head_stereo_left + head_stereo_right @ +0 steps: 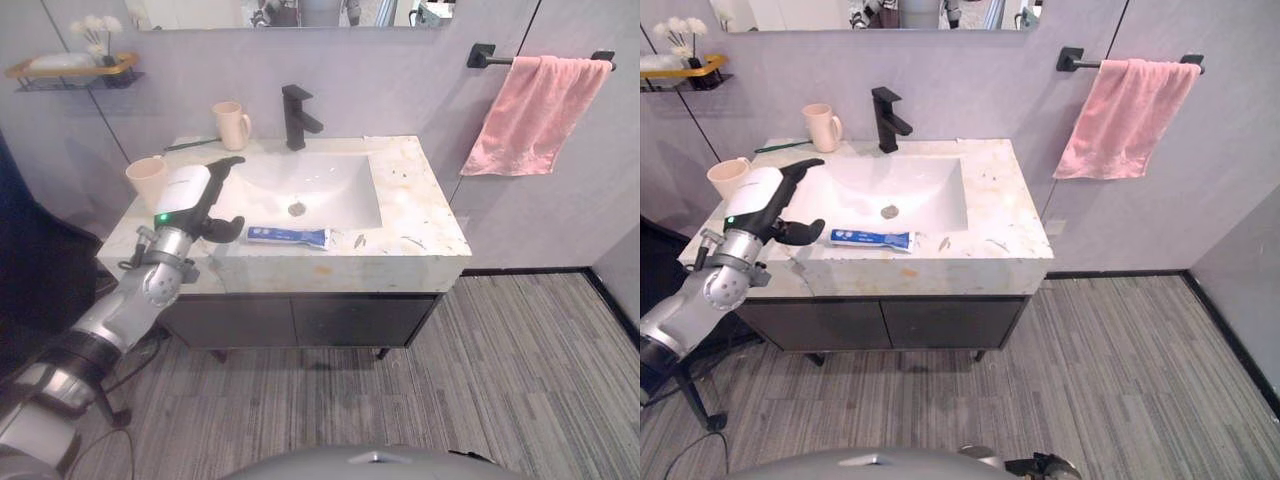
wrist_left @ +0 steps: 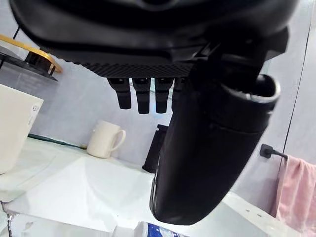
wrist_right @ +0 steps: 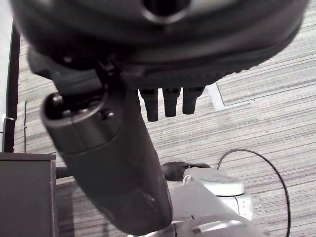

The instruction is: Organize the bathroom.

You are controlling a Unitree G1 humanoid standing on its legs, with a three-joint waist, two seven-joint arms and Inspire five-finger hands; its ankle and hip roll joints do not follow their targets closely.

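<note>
- On the pale marble vanity counter [image 1: 420, 235], near its front edge, a white toothpaste tube with a blue printed band [image 1: 288, 236] lies flat on its side, just in front of the white rectangular sink basin [image 1: 330, 195].
- Its blue end points toward the counter's left side; the tube looks soft and slightly flattened.
- Just left of the tube, the robot's left hand [image 1: 197, 200] hovers over the counter with its fingers straight and the thumb spread toward the tube; it holds nothing, and I cannot tell whether the thumb tip touches the tube.
- Seen from the left wrist, the fingers [image 2: 142, 98] stick out straight in a row above the basin.
- A cream cup [image 1: 148, 180] stands at the counter's left edge, just beside the hand's back.
- A cream ceramic mug with a handle [image 1: 232, 124] stands at the back left corner, with a thin green stick-like item [image 1: 190, 145] lying next to it, too small to identify.
- A matte black faucet [image 1: 297, 116] rises behind the basin.
- A pink towel [image 1: 535, 115] hangs from a black wall bar [image 1: 485, 56] to the right.
- A small wall shelf with a gold tray [image 1: 70, 68] holds white flowers at upper left.
- The right hand [image 3: 113, 177] hangs over the striped grey floor [image 3: 256, 123], fingers straight and empty.
</note>
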